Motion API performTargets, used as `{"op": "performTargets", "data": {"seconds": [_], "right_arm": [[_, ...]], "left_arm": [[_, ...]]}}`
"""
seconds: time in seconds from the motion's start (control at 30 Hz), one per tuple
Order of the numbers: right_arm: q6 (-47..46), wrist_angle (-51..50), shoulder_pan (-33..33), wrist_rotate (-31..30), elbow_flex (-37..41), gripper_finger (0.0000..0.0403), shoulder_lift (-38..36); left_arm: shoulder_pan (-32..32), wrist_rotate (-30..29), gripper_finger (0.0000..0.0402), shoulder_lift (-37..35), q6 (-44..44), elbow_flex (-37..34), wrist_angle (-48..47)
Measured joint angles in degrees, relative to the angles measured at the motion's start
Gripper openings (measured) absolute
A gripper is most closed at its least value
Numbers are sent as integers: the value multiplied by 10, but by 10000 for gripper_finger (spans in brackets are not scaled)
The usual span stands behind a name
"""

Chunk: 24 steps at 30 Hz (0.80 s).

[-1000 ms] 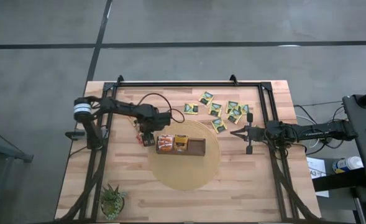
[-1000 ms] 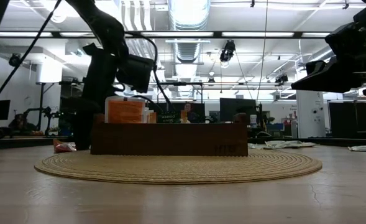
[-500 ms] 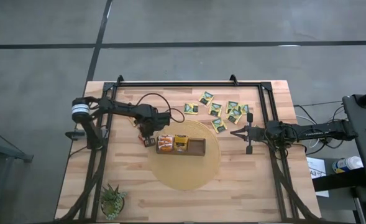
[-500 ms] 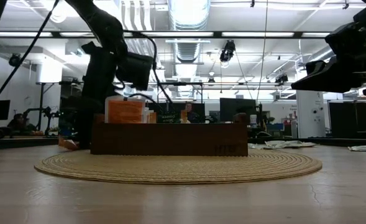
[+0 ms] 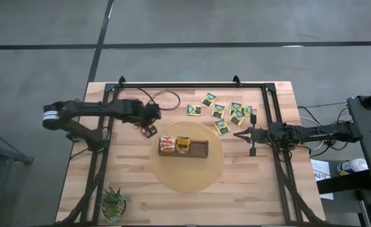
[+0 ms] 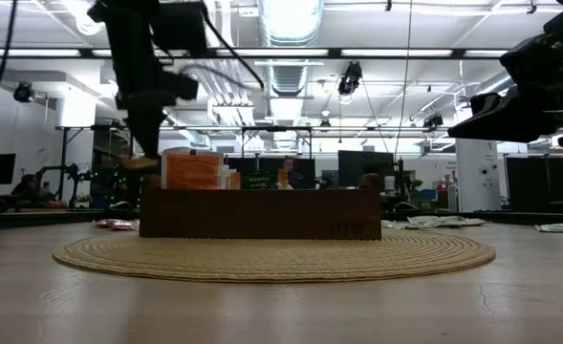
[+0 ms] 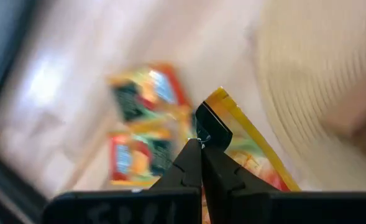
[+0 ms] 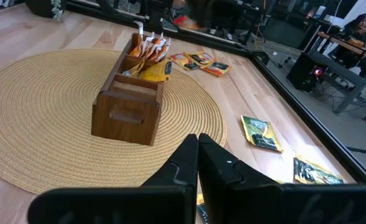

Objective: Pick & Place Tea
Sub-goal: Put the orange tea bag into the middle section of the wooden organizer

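Grip: left gripper [image 7: 201, 144] is closed on a tea sachet [image 7: 248, 149], pinched at one corner (yellow-edged, red and yellow print).
Position: held clear of the table, just off the left end of the wooden box [image 5: 182, 147], not yet over it.
Box: sits on the round woven mat [image 5: 186, 175]; orange sachets [image 5: 167, 145] and a yellow one fill its left and middle compartments, the right one looks empty.
Left pile: a few red sachets [image 7: 137, 158] lie flat on the wood below the raised sachet, beside the mat edge.
Right pile: green-and-yellow sachets [image 5: 228, 112] are scattered near the far right of the table, well apart from the box.
Right arm: right gripper [image 5: 243, 134] waits with fingers together near the mat's right edge, holding nothing.
Risk 1: a corner pinch is thin, so the sachet could swing or slip out on the way across (my read, not seen).
Risk 2: it hangs tilted, so it may catch the box rim or the upright orange sachets rather than drop into a slot.
Risk 3: lowering into the full left compartment could jam it or push its neighbours out; the empty right end looks safer.
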<state>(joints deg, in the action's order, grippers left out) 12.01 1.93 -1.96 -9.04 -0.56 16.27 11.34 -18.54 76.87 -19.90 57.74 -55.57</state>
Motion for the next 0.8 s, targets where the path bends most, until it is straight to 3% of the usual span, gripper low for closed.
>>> {"op": "performTargets", "data": {"seconds": [0.27,0.57,0.8], "right_arm": [[0,0,0,0,0,8,0],[0,0,0,0,0,8,0],[0,0,0,0,0,8,0]], "left_arm": [[-86,-115,0,-41,-68,0,125],[-216,-279,0,-15,-86,1,273],[-281,-357,0,50,-59,5,397]]}}
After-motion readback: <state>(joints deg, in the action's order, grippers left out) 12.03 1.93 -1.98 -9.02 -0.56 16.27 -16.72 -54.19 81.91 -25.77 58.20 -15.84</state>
